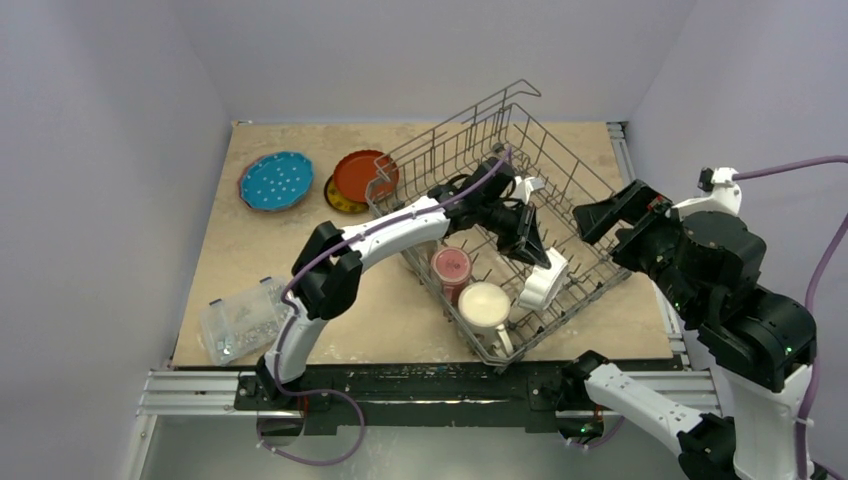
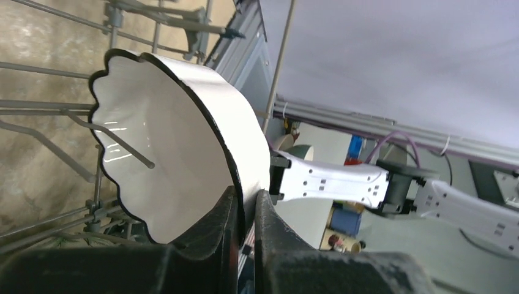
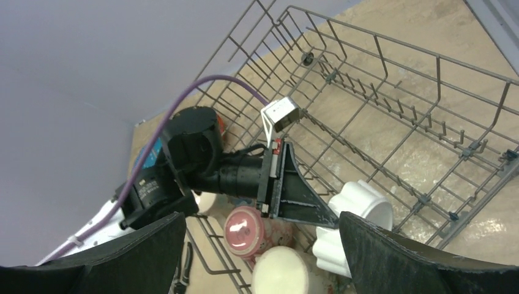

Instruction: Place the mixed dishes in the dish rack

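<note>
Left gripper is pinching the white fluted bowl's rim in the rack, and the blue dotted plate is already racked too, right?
No: the blue dotted plate lies on the table outside the dish rack, as the top external view shows. The left gripper does pinch the white fluted bowl by its rim in the rack.

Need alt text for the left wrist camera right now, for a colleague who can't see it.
The left tool pinches the black-trimmed rim of the white fluted bowl, which is tipped on its side in the dish rack, with a wire tine crossing in front of its opening. Behind it, a white link of the other arm shows below a pale wall.
</note>
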